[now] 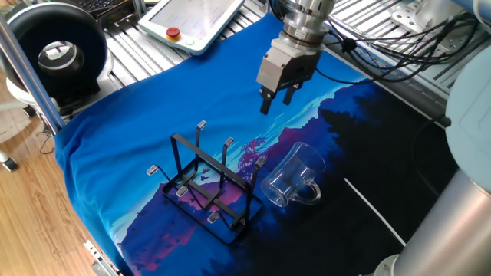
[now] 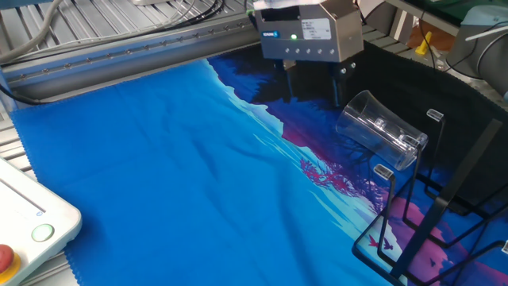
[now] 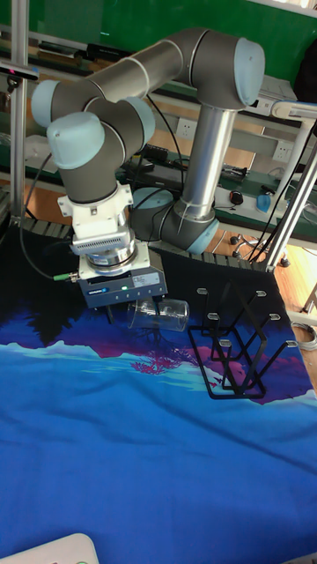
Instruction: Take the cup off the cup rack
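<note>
The clear glass cup (image 1: pixel 295 178) lies on its side beside the black wire cup rack (image 1: pixel 207 180), which stands on the blue and black cloth. My gripper (image 1: pixel 276 100) hovers above and behind the cup, apart from it, open, with nothing between its fingers. In the other fixed view the gripper (image 2: pixel 313 86) is just left of the cup (image 2: pixel 381 131), whose mouth faces it; a silver peg cap shows through the glass, and the rack (image 2: pixel 444 199) is at the right. In the tall view the gripper (image 3: pixel 119 310) is close beside the cup (image 3: pixel 165 315), left of the rack (image 3: pixel 238 348).
A white teach pendant (image 1: pixel 192 19) with a red button lies at the cloth's far edge. A black round device (image 1: pixel 57 54) stands at the far left. Cables (image 1: pixel 383 46) run over the aluminium rails. The arm's grey base (image 1: pixel 453 199) fills the right side.
</note>
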### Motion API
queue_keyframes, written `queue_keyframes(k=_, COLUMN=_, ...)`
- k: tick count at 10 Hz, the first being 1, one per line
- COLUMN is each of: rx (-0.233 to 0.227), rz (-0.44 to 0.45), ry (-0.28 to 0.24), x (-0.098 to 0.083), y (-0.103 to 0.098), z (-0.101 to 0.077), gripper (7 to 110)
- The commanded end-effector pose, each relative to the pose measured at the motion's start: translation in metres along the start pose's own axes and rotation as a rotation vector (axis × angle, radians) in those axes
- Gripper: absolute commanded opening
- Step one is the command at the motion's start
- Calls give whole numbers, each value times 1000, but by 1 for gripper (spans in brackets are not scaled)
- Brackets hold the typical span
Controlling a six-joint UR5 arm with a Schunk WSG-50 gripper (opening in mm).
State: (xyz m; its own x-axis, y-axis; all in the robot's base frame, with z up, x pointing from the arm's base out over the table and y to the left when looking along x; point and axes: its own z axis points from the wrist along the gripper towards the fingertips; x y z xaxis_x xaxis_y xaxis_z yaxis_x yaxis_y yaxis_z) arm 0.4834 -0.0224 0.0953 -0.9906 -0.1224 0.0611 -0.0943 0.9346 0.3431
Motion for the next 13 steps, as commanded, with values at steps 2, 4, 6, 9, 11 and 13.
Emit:
queue_keyframes(k=2, rx=75, rz=-5, ry=-3, x=0, y=-19, z=0, gripper=44)
queue_keyframes(k=4, rx=5, rz=45, ry=5, x=2, y=-2, z=0, gripper=44)
queue_keyframes(k=6, rx=-10, rz=36, ry=4, x=2, y=2, z=0, gripper=44)
queue_keyframes(k=9, rx=-65, rz=88, ry=111, x=95, y=6, z=0, gripper=44)
queue_keyframes(k=11, rx=-114, rz=87, ry=119, x=118, y=5, z=17, gripper=44)
queue_keyframes(k=13, rx=-120, rz=92, ry=103, x=123, y=10, z=27, gripper=44)
